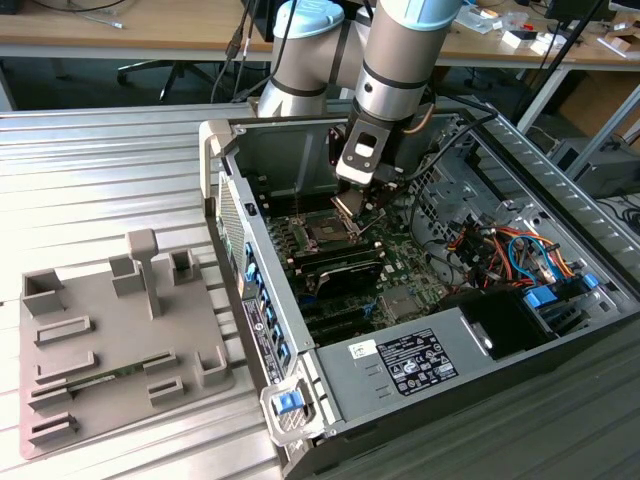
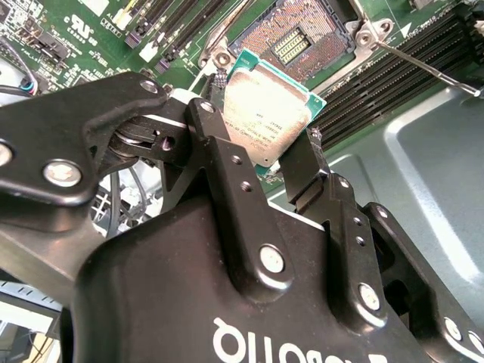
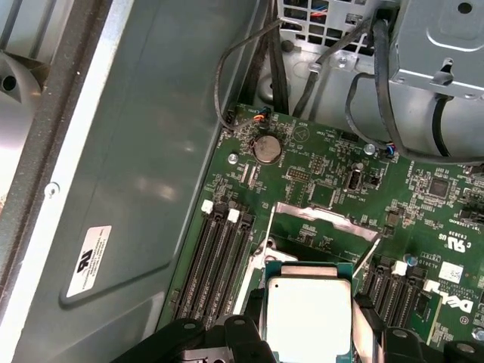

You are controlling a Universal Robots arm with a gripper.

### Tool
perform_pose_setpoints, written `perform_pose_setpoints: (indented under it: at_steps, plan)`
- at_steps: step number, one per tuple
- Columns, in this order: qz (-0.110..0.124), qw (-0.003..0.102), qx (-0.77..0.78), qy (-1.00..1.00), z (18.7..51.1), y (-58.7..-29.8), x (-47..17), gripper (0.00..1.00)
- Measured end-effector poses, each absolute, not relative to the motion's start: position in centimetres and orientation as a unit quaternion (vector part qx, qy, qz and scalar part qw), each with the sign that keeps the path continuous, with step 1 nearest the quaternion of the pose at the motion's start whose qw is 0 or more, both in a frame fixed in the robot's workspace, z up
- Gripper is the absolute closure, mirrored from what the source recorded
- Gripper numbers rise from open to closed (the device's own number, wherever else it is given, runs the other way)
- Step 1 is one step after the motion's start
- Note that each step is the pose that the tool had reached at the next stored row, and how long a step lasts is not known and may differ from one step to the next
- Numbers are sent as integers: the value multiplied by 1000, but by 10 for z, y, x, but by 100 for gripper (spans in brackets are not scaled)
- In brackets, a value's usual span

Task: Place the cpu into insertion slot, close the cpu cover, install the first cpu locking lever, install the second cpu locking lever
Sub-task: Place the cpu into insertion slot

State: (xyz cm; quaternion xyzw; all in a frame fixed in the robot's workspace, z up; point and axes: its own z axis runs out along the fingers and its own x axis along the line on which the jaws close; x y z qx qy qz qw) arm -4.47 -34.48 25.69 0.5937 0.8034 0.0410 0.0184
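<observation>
Holding the small, thin, square silver-tan cpu [image 2: 268, 113] by two opposite edges, the black two-fingered gripper [image 2: 259, 132] is clamped narrowly on it, metal face toward us in both wrist views. The square dark insertion slot [image 2: 299, 38], its gold contact field bare, sits in the green motherboard [image 2: 91, 23] just beyond the chip's far edge from the fingers (in the second wrist view the chip overlaps only the slot's near corner). We judge the chip apart from the slot, hanging above it, not yet seated. The thin silver cpu cover [image 3: 325, 215] appears swung up on the slot's far side.
</observation>
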Motion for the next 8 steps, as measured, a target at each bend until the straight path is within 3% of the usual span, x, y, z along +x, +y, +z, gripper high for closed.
perform_pose_setpoints:
  at_steps: [8]
  plan:
    - [41,19,598,801,257,-345,-45,45]
